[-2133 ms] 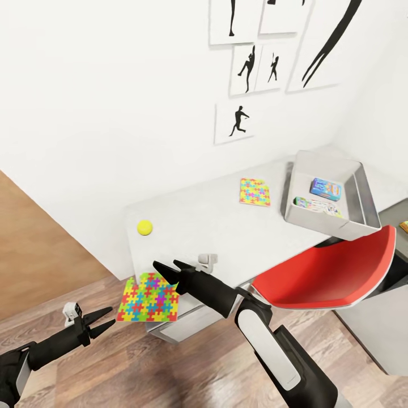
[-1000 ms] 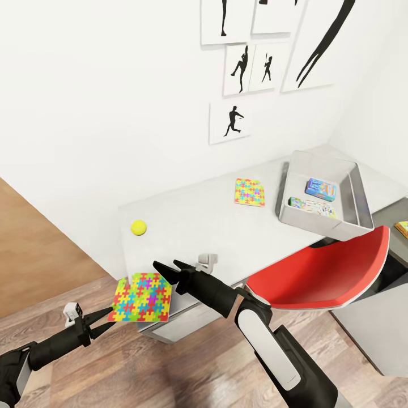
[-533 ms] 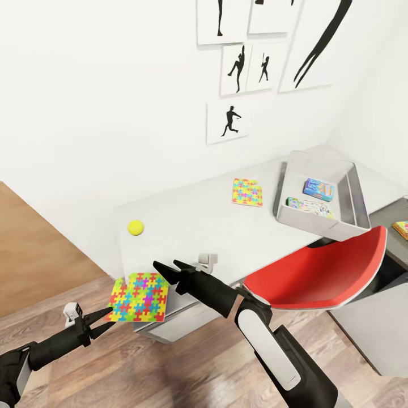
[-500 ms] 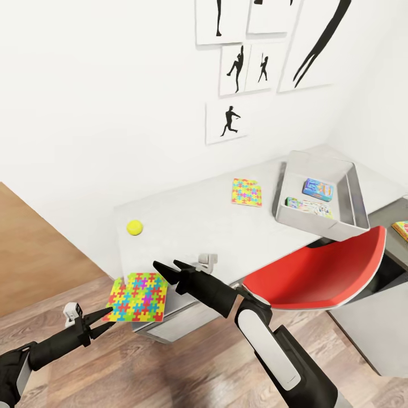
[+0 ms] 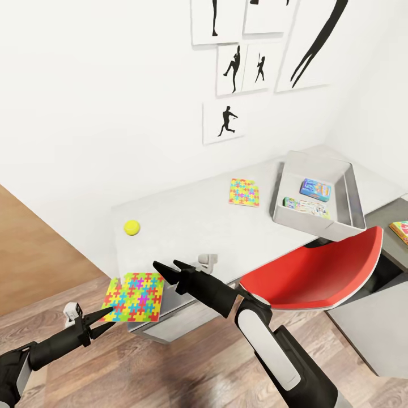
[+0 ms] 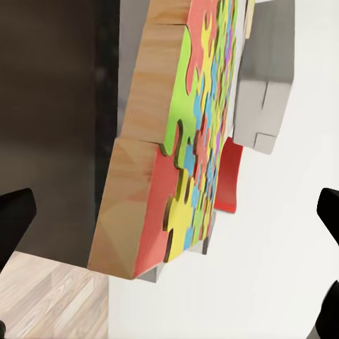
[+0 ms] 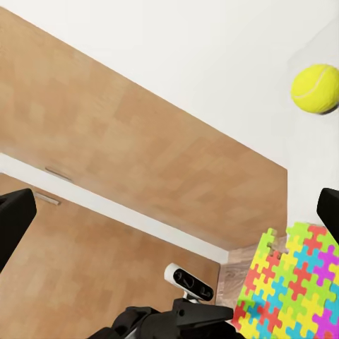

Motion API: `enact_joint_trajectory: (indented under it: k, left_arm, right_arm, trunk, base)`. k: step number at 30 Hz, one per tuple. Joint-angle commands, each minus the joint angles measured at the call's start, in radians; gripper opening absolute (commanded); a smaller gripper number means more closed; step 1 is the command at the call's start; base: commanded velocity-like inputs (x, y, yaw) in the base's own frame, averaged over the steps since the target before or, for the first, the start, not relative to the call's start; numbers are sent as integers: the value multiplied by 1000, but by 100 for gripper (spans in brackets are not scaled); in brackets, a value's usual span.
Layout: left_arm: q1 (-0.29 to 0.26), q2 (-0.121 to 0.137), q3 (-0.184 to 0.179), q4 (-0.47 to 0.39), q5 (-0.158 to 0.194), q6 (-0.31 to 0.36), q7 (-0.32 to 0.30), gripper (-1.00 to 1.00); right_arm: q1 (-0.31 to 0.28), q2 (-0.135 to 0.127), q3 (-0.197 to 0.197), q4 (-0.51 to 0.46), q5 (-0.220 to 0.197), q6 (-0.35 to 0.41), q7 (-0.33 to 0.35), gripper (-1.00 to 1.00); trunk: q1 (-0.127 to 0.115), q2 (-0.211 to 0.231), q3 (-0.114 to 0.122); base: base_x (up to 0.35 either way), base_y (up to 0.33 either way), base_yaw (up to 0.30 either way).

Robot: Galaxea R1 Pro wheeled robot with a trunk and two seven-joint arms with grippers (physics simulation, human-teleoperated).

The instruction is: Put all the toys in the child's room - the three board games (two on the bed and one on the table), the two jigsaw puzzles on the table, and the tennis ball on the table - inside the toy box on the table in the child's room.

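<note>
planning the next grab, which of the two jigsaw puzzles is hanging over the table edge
The larger-looking jigsaw puzzle at the table's near corner, beside the left gripper. The other puzzle lies fully on the tabletop next to the toy box.

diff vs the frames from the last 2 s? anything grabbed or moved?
Nothing was grabbed or let go. The whole head view slid left, so the camera moved, not the things. Both the left gripper and right gripper stay open and empty. The near puzzle still overhangs the table corner.
</note>
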Motion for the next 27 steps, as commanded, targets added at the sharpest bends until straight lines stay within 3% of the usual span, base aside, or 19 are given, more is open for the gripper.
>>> enact_joint_trajectory:
  k: [1, 27]
  left_arm:
    - [-1, 0, 3, 0, -8, 11, -7, 100]
    - [-1, 1, 4, 0, -3, 9, -7, 100]
  right_arm:
    - [0, 0, -1, 0, -6, 5, 1, 100]
    - [-1, 1, 1, 0, -6, 5, -1, 100]
  trunk:
    - [0, -1, -1]
    - [0, -1, -1]
  base:
    - [0, -3, 0]
    - [0, 0, 0]
